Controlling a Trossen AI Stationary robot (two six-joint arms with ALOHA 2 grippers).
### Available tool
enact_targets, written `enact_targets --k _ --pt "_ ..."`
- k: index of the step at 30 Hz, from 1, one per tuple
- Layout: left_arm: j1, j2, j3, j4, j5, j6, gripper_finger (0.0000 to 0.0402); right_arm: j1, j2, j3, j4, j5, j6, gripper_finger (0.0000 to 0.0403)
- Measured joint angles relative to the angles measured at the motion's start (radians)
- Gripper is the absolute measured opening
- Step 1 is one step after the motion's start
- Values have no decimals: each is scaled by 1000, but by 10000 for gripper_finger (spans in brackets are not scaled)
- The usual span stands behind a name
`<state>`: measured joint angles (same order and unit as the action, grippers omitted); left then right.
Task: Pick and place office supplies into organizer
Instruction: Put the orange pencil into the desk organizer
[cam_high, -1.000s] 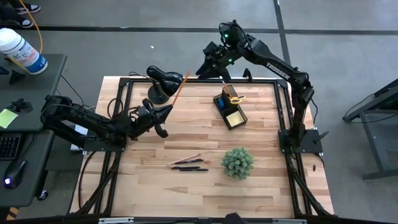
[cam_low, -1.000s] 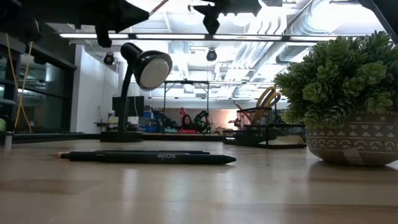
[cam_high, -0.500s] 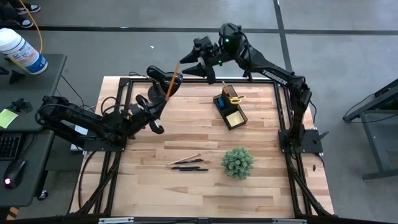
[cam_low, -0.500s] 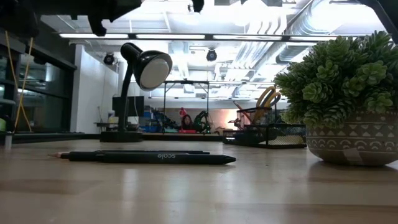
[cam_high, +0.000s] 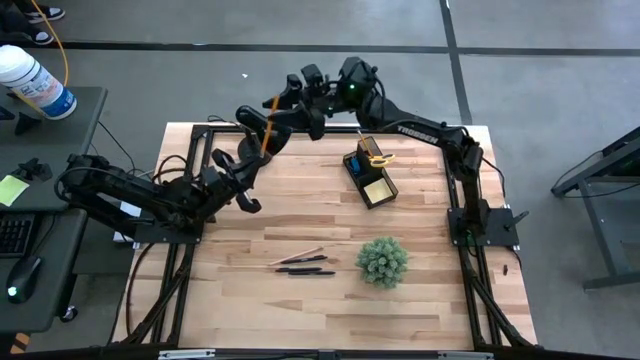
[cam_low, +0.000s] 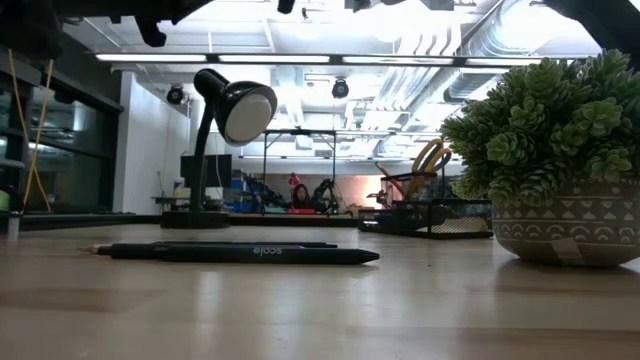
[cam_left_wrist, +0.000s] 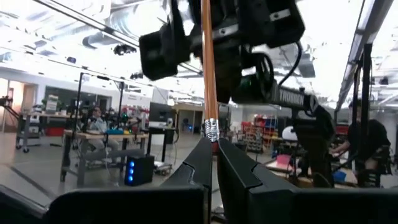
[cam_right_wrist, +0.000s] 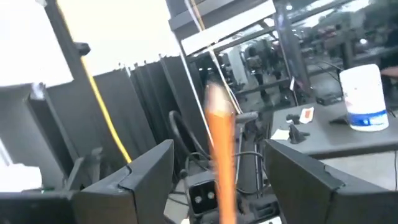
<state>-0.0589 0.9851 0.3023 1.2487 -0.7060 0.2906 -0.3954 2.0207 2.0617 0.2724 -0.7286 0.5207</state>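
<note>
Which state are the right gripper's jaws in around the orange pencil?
Open: the right gripper has its fingers spread either side of the orange pencil, gaps showing; the left gripper holds it.

Wood table (cam_high: 300, 300), black frame round it. On it: desk lamp (cam_high: 255, 130) upper left, black organizer (cam_high: 368, 172) upper right of centre, green plant in pot (cam_high: 382, 261) lower right. Pencil (cam_high: 297, 256) and three black pens (cam_high: 303, 268) lie side by side near centre, just left of plant.

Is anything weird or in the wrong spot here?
Yes: an orange pencil is up in the air, pinched by the left gripper, with the right gripper open around its top. Other pens lie loose on the table.
</note>
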Motion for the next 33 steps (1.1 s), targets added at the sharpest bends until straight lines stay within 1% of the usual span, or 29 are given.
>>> enact_targets --k 5,9,14,22,23,33 --pt "0 -2 0 27 2 23 0 10 16 0 82 43 46 240" --pt "0 -2 0 29 6 23 0 12 24 0 112 53 67 215" --pt "0 -2 0 30 7 20 0 14 24 0 115 58 66 153" --pt "0 -2 0 29 17 20 0 16 24 0 113 46 39 27" --pt "0 -1 0 30 19 21 0 15 24 0 111 38 36 20" --pt "0 -1 0 27 13 96 6 13 24 0 109 8 15 21"
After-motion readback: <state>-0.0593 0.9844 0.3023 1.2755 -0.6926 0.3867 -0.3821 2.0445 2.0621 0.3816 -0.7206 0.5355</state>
